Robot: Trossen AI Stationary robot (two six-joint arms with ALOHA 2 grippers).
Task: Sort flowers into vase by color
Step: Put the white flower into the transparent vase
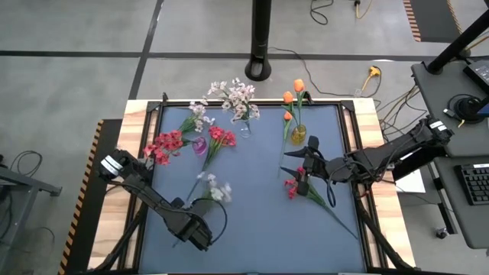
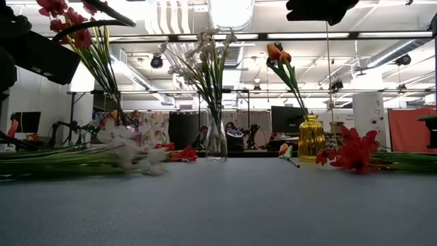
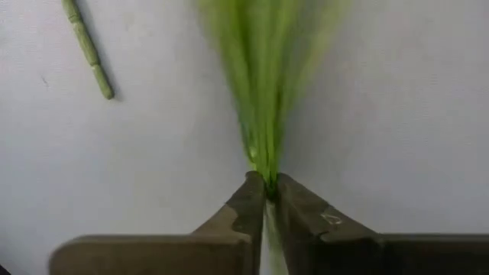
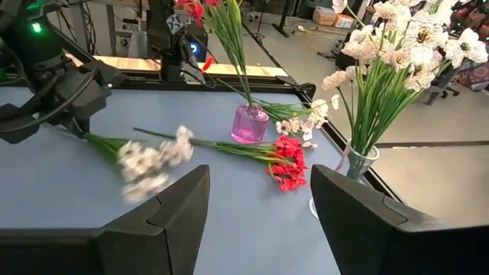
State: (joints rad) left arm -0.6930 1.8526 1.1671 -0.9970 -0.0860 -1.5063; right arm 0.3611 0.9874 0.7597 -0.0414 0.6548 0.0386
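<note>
Left gripper clamps a white flower spray by its stem

The left gripper (image 3: 267, 200) is clamped on the green stem of the white flower spray (image 1: 215, 189), which lies on the blue mat (image 1: 252, 229) nearer the robot than the pink vase (image 1: 199, 146) (red sprays inside). The right gripper (image 4: 260, 206), fingers apart and holding nothing, hovers near the yellow vase (image 1: 298, 136).
</note>
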